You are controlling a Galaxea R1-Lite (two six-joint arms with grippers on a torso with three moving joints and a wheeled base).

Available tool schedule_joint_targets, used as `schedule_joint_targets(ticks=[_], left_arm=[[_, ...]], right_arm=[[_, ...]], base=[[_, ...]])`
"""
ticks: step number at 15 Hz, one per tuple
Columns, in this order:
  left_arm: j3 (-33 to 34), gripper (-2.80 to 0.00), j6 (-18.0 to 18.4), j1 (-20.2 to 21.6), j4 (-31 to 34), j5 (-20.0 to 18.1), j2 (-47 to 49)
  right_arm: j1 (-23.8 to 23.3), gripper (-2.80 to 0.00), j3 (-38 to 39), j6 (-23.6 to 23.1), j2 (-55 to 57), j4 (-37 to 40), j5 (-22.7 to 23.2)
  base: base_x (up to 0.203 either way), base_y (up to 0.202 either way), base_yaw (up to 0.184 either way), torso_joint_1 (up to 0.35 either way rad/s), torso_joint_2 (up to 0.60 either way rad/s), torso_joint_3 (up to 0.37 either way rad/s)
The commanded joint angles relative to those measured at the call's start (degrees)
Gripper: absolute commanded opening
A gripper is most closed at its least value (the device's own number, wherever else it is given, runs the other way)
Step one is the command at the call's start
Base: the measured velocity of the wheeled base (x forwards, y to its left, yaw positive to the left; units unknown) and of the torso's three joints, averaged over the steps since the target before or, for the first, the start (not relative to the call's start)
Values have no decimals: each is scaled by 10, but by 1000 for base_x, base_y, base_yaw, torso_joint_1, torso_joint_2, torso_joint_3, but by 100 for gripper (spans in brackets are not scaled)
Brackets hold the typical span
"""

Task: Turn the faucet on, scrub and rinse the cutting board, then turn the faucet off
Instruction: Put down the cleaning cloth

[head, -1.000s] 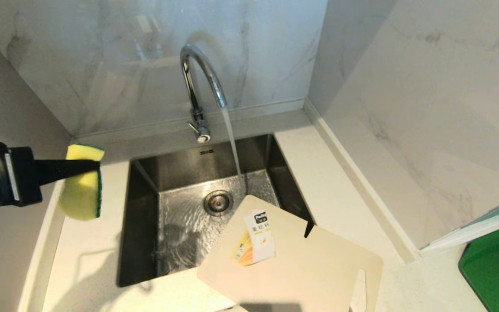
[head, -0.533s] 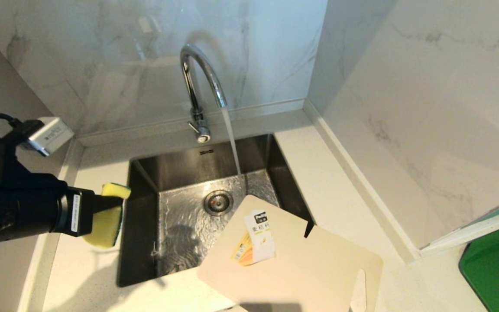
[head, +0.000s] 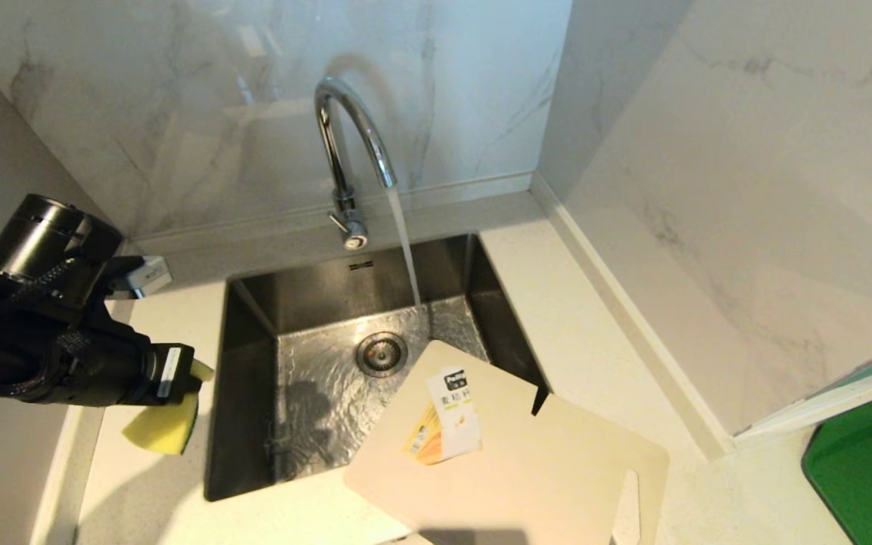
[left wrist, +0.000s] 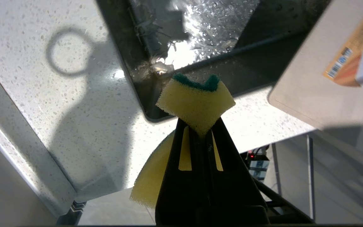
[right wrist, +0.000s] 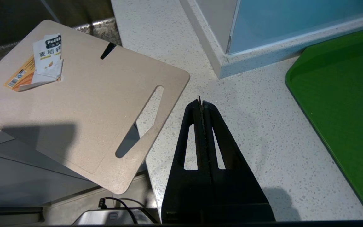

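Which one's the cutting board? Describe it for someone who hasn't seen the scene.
Start at the steel sink under the running faucet. The cutting board lies flat across its near right corner: thin, beige, with a slot handle and an orange-and-white label.

Chrome faucet [head: 345, 144]; beige cutting board [head: 527, 469] with white-yellow-orange label [head: 443, 428]; yellow-and-green sponge [left wrist: 195, 102]; black left gripper [left wrist: 200, 132]; speckled white counter [right wrist: 257, 132]; green tray [right wrist: 342, 104]; grey-veined marble wall [head: 746, 189].
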Motion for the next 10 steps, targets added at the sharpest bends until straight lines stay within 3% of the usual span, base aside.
schedule_joint_targets(ticks=[1,4,10], left_arm=[[-14,-280,-2,53,5,-22,45],[-20,-280,-1,107,11,-48,77],[-22,-280,-3,176,42,-49,122]], right_arm=[[1,-280,1,0,1,0,0],[0,-280,1,0,0,0,0],[0,-280,1,0,1,0,0]], base=[[0,0,0,0,0,0],[0,0,0,0,0,0],[0,0,0,0,0,0]])
